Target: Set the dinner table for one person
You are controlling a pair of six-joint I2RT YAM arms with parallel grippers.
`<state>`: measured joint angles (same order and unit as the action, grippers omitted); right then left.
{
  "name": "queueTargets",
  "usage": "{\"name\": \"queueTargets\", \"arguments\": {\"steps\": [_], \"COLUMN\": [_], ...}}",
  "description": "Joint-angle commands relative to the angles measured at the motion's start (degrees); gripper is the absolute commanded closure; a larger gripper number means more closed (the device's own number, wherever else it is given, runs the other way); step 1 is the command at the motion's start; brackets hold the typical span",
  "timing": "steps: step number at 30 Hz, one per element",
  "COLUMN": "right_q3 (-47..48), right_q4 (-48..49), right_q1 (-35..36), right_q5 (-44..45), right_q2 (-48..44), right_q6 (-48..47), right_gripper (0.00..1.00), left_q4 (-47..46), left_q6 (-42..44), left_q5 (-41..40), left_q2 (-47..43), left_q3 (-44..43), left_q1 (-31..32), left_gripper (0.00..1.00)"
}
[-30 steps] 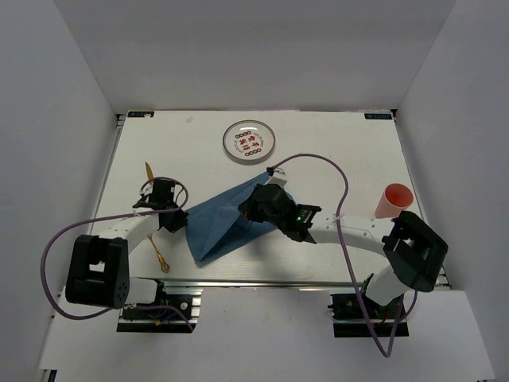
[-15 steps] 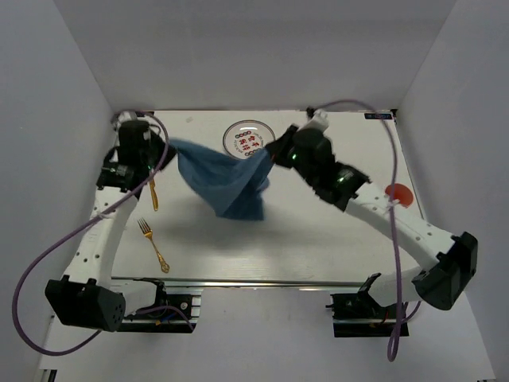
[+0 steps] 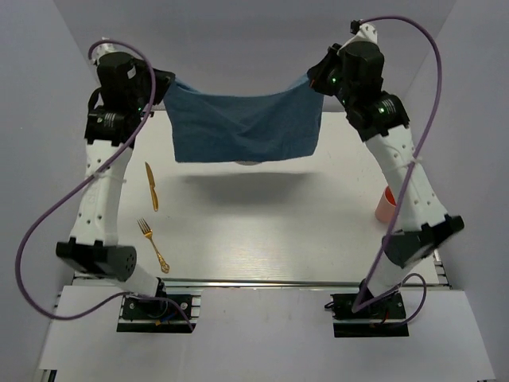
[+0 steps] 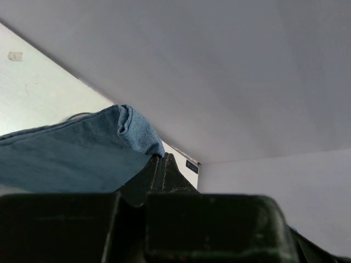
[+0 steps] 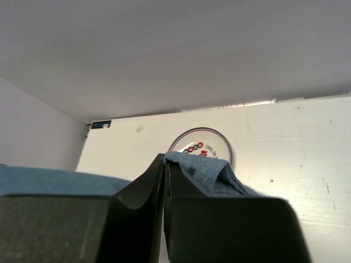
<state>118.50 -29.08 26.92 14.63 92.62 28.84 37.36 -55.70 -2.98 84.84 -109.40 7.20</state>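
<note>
Placemat [image 3: 246, 127] of blue cloth hung stretched between the 2 claws, raised off the dinner table [image 3: 278, 227]. It sagged a little in the middle, and its shadow lay on the white top beneath it.

The left claw [image 3: 163, 86] was pinched narrow on 1 upper corner of the placemat. In the left wrist view the 2 dark fingertips [image 4: 162, 167] met with almost no gap, and a rolled fold of blue cloth [image 4: 131, 131] bunched right at the tips. The right claw [image 3: 312, 79] was clamped just as tightly on the opposite upper corner. In its own view the jaws stood pressed together with a crumpled tuft of cloth [image 5: 205, 167] sticking out just past them.

The dinner table lay well below both claws, spreading from the back wall to the metal front rail [image 3: 262, 282] by the arm bases.

A round plate [image 5: 189, 141] with a red and dark pattern sat on the table beyond and below the right claw's tips, partly covered by the pinched corner in that view. From above it was almost wholly hidden behind the hanging cloth.

A gold knife [image 3: 150, 186] lay on the table below the left claw, toward that arm's base. A gold fork [image 3: 153, 244] lay farther the same way, apart from the knife. A pink cup [image 3: 386, 205] stood on the table far below the right claw, just beside that arm's forearm link.
</note>
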Motion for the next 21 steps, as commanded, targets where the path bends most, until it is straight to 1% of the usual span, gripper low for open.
{"name": "queueTargets", "arguments": {"steps": [1, 2, 3, 4, 5, 6, 7, 10, 13, 15, 16, 17, 19, 20, 21], "right_q3": [8.92, 10.6, 12.18, 12.2, 11.85, 11.58, 11.58, 12.02, 12.28, 11.06, 10.36, 8.18, 3.52, -5.12, -10.51], "right_q4": [-3.68, -4.14, -4.23, -3.19, -2.31, -1.6, -1.16, 1.04, 2.27, 2.8, 2.8, 2.71, 2.8, 3.85, 7.42], "right_q1": [-3.27, -5.45, -6.08, -6.78, -8.88, -9.51, -10.21, -14.24, -16.62, -17.68, -18.73, -19.09, -19.44, -19.45, -19.27], "right_q5": [-6.79, -7.85, -8.65, -11.09, -12.51, -13.57, -16.54, -21.65, -25.0, -27.36, -28.33, -29.3, -30.98, -31.59, -32.9], "right_q2": [6.76, 7.92, 8.71, 9.59, 9.77, 10.21, 11.0, 12.4, 12.33, 11.71, 10.75, 10.22, 6.55, 4.43, 1.98], "right_q6": [-3.53, -3.61, -3.53, -3.27, -2.92, -2.48, -2.39, -2.04, -2.47, -2.56, -2.65, -2.91, -3.61, -3.79, -3.79], "right_gripper": [1.0, 1.0, 1.0, 1.0, 1.0, 1.0, 1.0, 1.0, 1.0, 1.0, 1.0, 1.0, 1.0, 1.0, 1.0], "left_q4": [-1.15, -1.68, -2.64, -4.65, -5.54, -6.51, -8.08, -10.72, -13.1, -14.41, -15.38, -16.35, -20.3, -22.23, -26.6], "left_q6": [3.49, 3.67, 4.11, 4.37, 4.2, 4.29, 4.2, 4.81, 6.48, 7.8, 8.24, 8.5, 8.85, 9.47, 9.82], "left_q5": [1.66, 2.27, 2.63, 4.81, 5.44, 6.14, 6.93, 11.06, 11.68, 10.72, 10.72, 10.46, 10.1, 9.58, 9.14], "left_q2": [3.83, 5.24, 5.69, 6.12, 7.0, 7.36, 8.06, 10.69, 11.14, 9.74, 8.6, 7.28, 1.14, -1.4, -4.3], "left_q3": [-8.01, -8.8, -8.98, -8.98, -8.98, -8.81, -8.81, -10.12, -9.52, -8.46, -6.89, -2.44, 4.42, 13.25, 18.21], "left_q1": [-0.35, -0.35, -0.35, -0.35, -0.35, -0.35, -0.35, -0.35, -0.35, -0.35, -0.35, -0.35, 0.18, 0.18, 0.79], "left_gripper": [1.0, 1.0, 1.0, 1.0, 1.0, 1.0, 1.0, 1.0, 1.0, 1.0, 1.0, 1.0, 1.0, 1.0, 1.0]}}
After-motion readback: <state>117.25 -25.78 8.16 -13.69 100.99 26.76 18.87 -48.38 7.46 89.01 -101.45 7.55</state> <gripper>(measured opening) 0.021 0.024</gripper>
